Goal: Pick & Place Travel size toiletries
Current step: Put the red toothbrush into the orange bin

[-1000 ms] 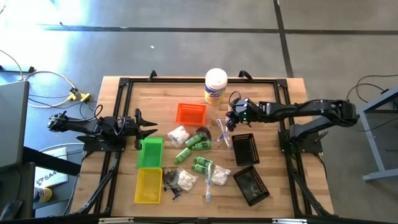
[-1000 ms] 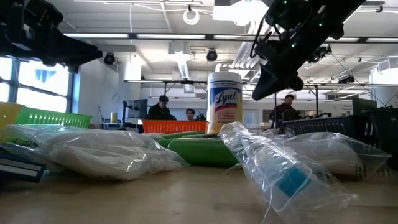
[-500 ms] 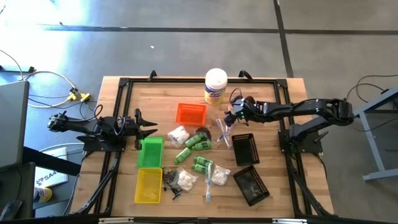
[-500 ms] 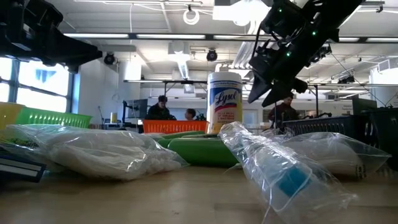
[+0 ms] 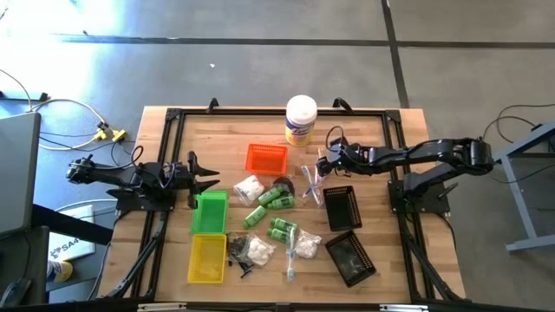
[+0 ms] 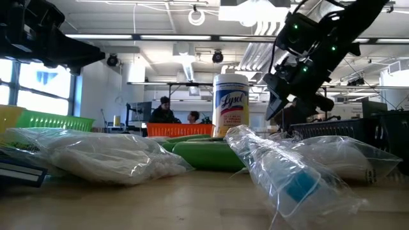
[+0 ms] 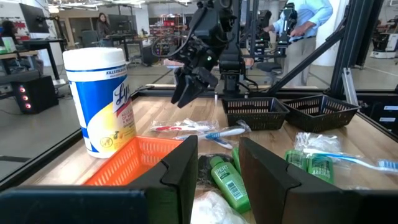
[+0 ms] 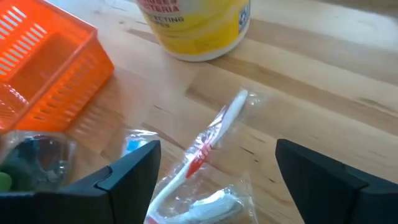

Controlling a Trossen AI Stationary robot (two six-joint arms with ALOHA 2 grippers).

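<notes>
Hovering just above the wrapped toothbrushes, the right gripper (image 5: 324, 162) hung with its fingers (image 8: 130, 171) spread wide and nothing between them, a red-and-white toothbrush in clear wrap (image 8: 211, 140) lying on the wood directly under the gap. That spot sat toward the tabletop's far edge, between the orange mesh tray (image 5: 265, 158) and the upper black mesh tray (image 5: 342, 207), with the white canister (image 5: 300, 120) standing just beyond at the far edge. The rest of the toiletries lay scattered over the middle and near part of the tabletop: green bottles (image 5: 270, 201) beside the green tray (image 5: 209, 212), a bag of white fluff (image 5: 247, 187) near the orange tray, more bagged pieces (image 5: 303, 243) and small black bits (image 5: 238, 253) toward the near edge by the yellow tray (image 5: 208, 258). The left gripper (image 5: 208, 178) waited at the tabletop's left edge next to the green tray, its fingers (image 7: 183, 165) parted and holding nothing.
</notes>
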